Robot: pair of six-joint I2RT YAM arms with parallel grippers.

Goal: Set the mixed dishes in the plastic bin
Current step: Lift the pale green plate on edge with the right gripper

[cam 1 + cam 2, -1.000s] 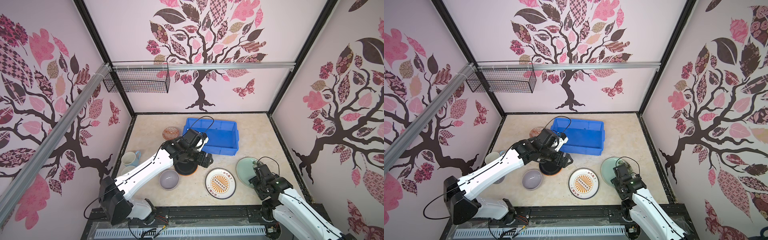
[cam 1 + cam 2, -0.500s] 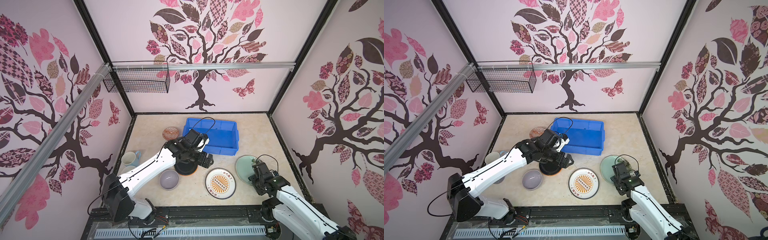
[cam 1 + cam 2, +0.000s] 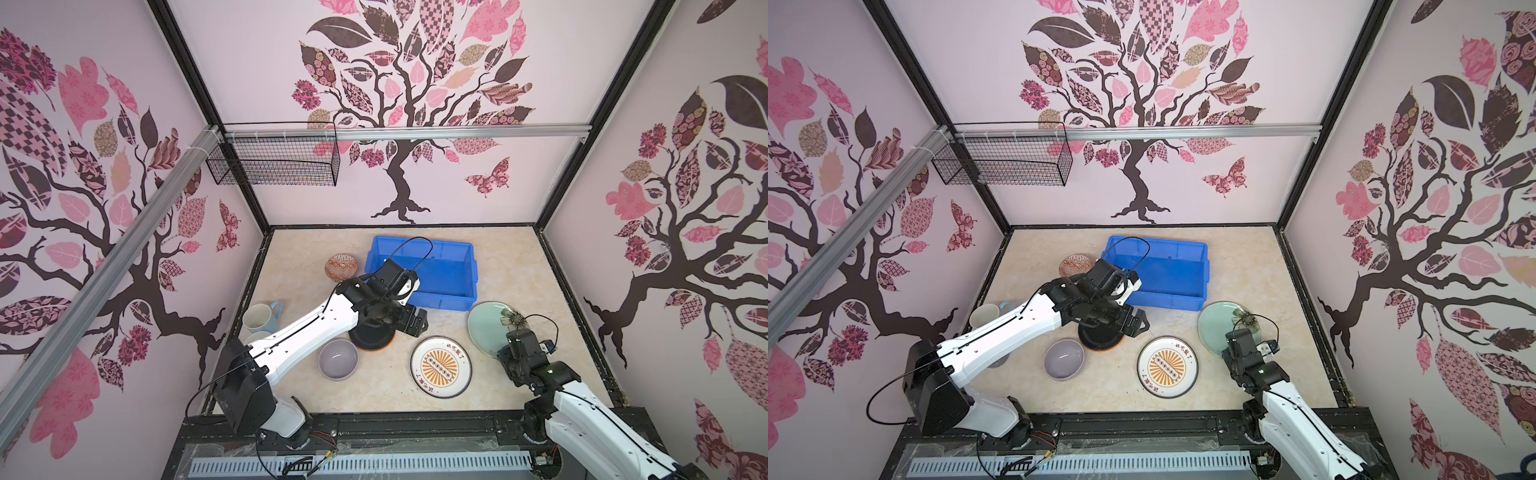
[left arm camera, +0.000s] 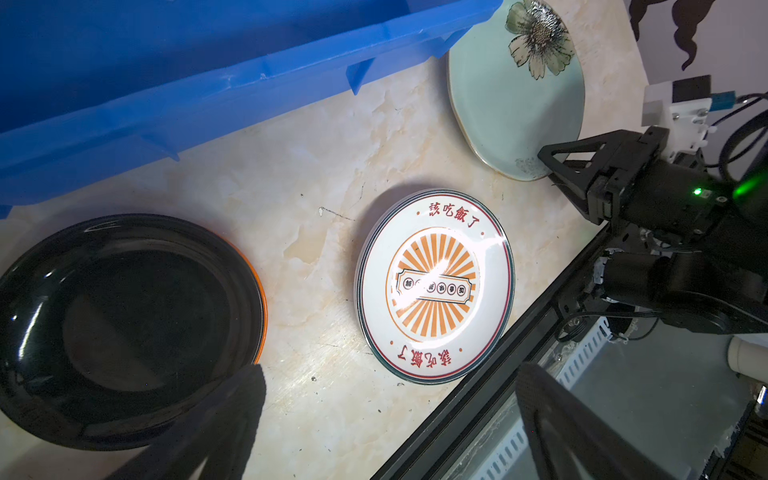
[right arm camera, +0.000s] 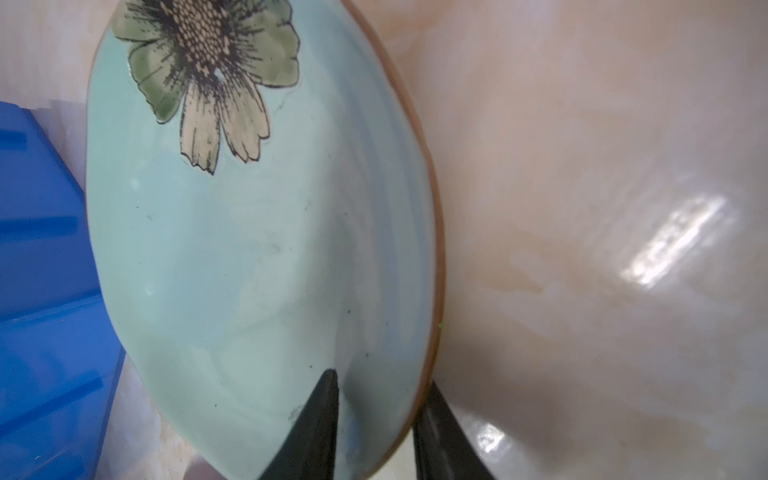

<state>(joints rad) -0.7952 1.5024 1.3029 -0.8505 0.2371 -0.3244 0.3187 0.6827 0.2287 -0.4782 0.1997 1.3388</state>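
Since a second ago the right gripper (image 5: 380,378) has crept forward together with the near rim of the pale green plate (image 3: 484,326) and its jaws have narrowed: one finger lies on the plate's inner face and its partner sits under the rim, though I cannot tell whether they already pinch. That plate lies on the table (image 3: 374,392), just beside a front corner of the blue bin (image 3: 424,243). Spread wide and empty, the left gripper (image 4: 395,419) hangs over the edge of the black plate (image 4: 124,324), close beside the bin
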